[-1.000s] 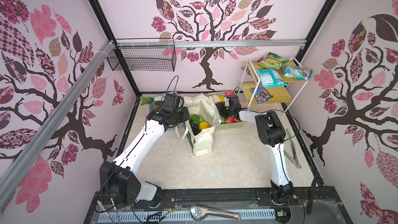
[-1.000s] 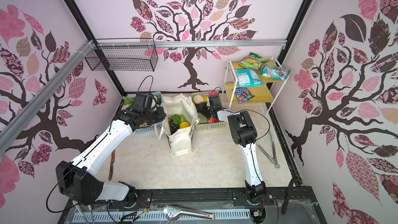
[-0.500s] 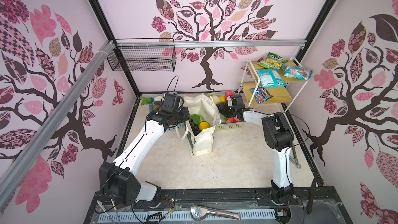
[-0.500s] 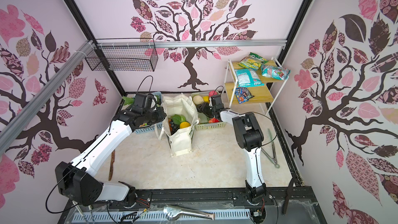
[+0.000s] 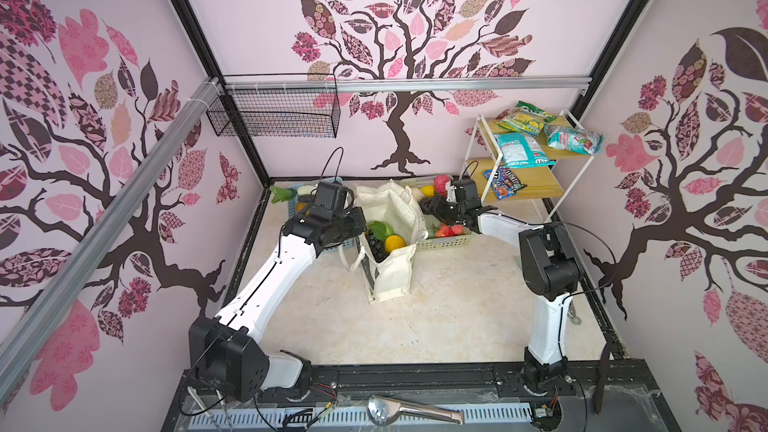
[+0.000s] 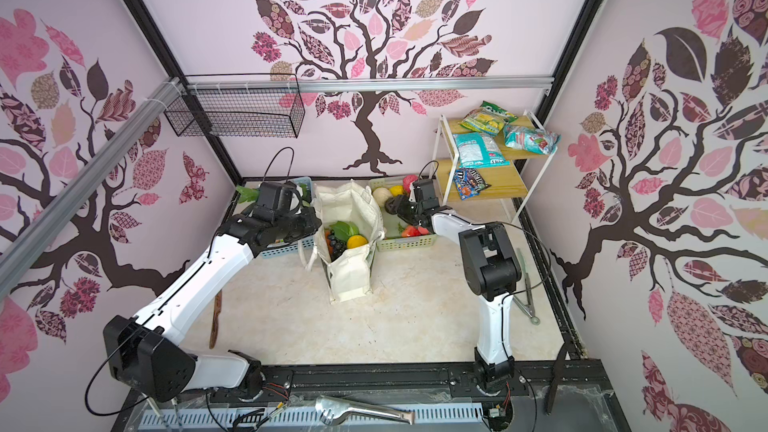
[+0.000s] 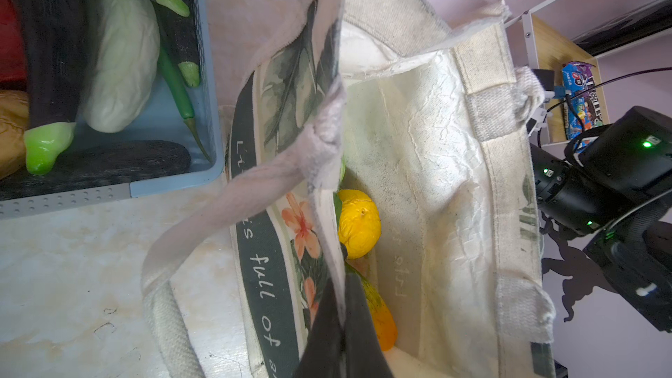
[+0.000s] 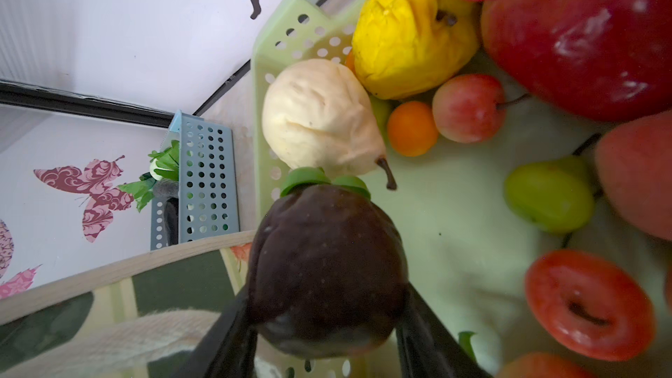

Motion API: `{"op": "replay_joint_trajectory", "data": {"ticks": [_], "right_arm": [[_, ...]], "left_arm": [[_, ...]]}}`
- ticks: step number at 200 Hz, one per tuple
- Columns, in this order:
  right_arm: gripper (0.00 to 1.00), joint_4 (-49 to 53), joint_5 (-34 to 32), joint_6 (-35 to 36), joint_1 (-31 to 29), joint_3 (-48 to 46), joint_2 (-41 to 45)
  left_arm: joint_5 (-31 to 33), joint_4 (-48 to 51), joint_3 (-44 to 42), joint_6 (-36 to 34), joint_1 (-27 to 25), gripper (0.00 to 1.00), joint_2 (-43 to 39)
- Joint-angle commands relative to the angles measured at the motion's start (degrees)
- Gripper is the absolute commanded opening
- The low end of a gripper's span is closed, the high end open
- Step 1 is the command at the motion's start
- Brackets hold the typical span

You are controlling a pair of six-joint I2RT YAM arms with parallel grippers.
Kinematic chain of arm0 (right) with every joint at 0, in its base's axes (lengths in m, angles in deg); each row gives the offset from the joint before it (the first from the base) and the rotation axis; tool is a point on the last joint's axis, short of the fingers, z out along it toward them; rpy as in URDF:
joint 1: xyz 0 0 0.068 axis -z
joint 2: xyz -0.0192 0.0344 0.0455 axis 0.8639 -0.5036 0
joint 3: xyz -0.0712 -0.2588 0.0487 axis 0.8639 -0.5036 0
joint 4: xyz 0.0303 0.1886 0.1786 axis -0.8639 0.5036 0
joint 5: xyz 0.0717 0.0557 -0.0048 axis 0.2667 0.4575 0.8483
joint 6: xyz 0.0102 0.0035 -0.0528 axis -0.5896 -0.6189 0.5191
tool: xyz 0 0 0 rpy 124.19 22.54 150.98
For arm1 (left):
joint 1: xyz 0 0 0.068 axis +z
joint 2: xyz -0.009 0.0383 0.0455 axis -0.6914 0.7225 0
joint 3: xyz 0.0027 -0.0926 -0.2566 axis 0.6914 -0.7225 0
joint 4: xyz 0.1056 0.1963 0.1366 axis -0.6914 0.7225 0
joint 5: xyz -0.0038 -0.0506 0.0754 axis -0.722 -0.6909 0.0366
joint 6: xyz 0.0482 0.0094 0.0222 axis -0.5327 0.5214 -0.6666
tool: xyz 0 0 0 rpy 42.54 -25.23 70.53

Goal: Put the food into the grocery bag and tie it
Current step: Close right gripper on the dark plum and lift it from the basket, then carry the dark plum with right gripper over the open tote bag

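The cream grocery bag (image 5: 390, 274) (image 6: 350, 280) stands open mid-floor, holding an orange (image 5: 394, 243), a green leaf and dark grapes. My left gripper (image 7: 343, 285) (image 5: 358, 226) is shut on the bag's near rim, by the "full of" panel (image 7: 267, 285). A yellow fruit (image 7: 358, 223) lies inside. My right gripper (image 8: 327, 290) (image 5: 432, 207) is shut on a dark fruit (image 8: 323, 256) (image 6: 390, 205) with a green cap. It hangs over the pale green basket (image 8: 262, 78), beside the bag's far wall.
The green basket (image 5: 446, 243) holds a cream pear (image 8: 316, 121), a yellow fruit, apples and several small fruits. A blue basket (image 7: 174, 183) of vegetables sits left of the bag. A shelf with snack packets (image 5: 523, 184) stands at the back right. Tongs (image 6: 525, 297) lie by the right wall.
The right arm's elbow has swung to the right and lower, and its gripper with the dark fruit has shifted slightly. The left arm holds still on the bag.
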Motion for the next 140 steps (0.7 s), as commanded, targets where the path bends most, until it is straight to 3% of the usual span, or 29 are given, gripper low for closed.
{"op": "replay_joint_trajectory", "data": {"ticks": [1,140], "right_arm": [[0.58,0.73,-0.58,1.28,0.22,-0.2,5.82],[0.59,5.16,-2.13,3.8,-2.54,-4.36,20.1]], "left_arm": [[-0.67,-1.68,-0.93,0.2,-0.48,0.0,-1.5],[-0.97,-2.45,-1.77,-0.43,-0.98,0.0,-1.74]]}}
